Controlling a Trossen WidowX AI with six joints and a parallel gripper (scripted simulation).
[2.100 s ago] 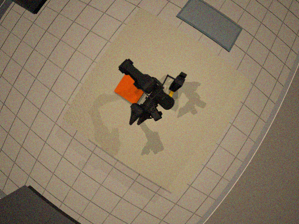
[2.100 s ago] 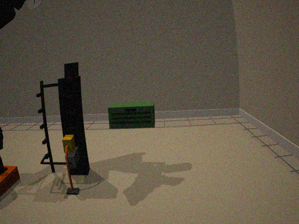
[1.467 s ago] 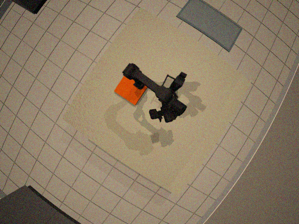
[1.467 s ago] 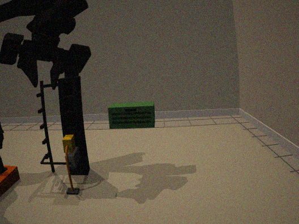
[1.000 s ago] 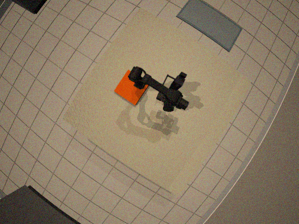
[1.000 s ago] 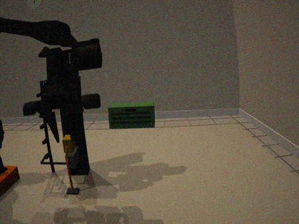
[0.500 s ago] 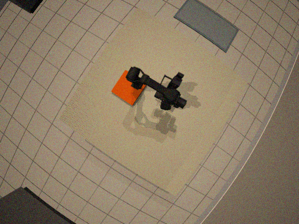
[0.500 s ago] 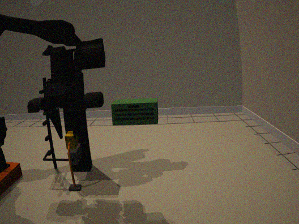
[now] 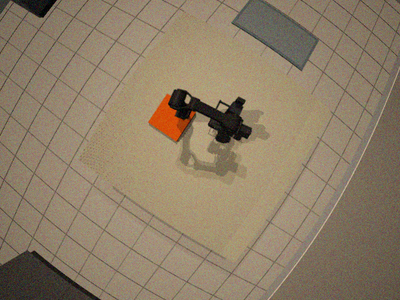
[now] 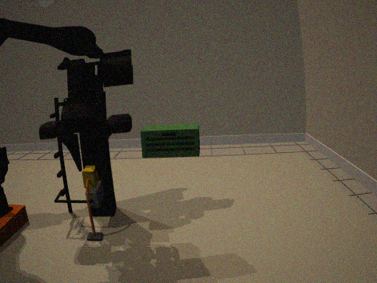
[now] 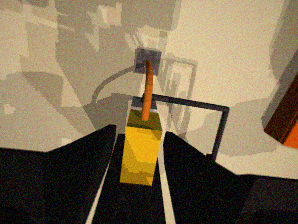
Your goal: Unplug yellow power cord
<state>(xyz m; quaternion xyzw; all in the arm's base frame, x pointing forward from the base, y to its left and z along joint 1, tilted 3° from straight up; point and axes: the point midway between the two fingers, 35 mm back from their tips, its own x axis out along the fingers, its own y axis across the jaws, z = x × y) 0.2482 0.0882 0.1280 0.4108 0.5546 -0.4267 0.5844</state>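
Observation:
The yellow plug (image 10: pixel 91 176) (image 11: pixel 141 152) sits at the upper end of the orange cord (image 10: pixel 90 211) (image 11: pixel 149 87). The cord runs down to a small dark square (image 10: pixel 95 236) (image 11: pixel 147 59) on the floor. A grey block (image 10: pixel 96 194) (image 11: pixel 136 103), perhaps part of the power strip, is right below the plug; whether they are joined is unclear. My gripper (image 11: pixel 140 134) points down and is partly open, its fingers on either side of the plug with slim gaps in the wrist view. In the exterior view one fingertip shows just left of the plug; the other is hidden against black.
A tall black column (image 10: pixel 106 193) stands behind the plug, with a thin black frame (image 10: pixel 63 179) (image 11: pixel 190 102) beside it. The arm stands on an orange block (image 9: pixel 167 123) (image 10: pixel 14 221) nearby. A green box (image 10: pixel 171 143) stands far back by the wall.

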